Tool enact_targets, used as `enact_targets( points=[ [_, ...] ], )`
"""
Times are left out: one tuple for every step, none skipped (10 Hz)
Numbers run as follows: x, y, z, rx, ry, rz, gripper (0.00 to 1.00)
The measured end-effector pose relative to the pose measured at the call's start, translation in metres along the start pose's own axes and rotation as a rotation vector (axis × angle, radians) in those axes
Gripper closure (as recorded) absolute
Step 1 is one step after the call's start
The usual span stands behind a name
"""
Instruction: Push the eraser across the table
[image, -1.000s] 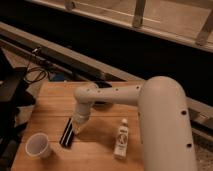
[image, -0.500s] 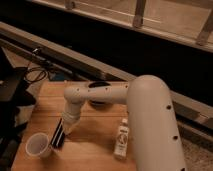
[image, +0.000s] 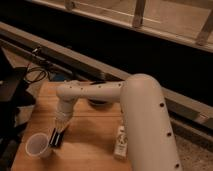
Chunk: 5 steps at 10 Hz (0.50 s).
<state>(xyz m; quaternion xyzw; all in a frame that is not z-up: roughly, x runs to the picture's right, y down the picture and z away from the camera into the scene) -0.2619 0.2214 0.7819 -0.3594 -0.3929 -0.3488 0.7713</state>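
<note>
The eraser (image: 55, 138), a small flat black block, lies on the light-brown wooden table (image: 90, 145) close to the left front, right beside a white paper cup (image: 37, 146). My white arm reaches down from the right and its gripper (image: 61, 127) sits at the far end of the eraser, touching or just above it. A round black bowl (image: 98, 102) is partly hidden behind the arm at the table's back.
A small white bottle (image: 120, 141) stands on the table to the right of the eraser. Dark equipment and cables (image: 20, 82) sit off the table's left side. A dark ledge and railing run behind the table.
The gripper has swept left and toward the front, and the eraser has slid with it a little closer to the paper cup.
</note>
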Motion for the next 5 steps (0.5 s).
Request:
enact_targets(
  points=[
    [-0.005, -0.004, 0.001, -0.002, 0.002, -0.008, 1.00],
    [-0.007, -0.009, -0.004, 0.017, 0.016, 0.004, 1.00],
    [-0.007, -0.009, -0.008, 0.023, 0.018, 0.005, 1.00],
    [-0.006, -0.007, -0.010, 0.020, 0.017, 0.004, 1.00],
    [-0.005, -0.006, -0.006, 0.013, 0.018, 0.000, 1.00]
  ],
)
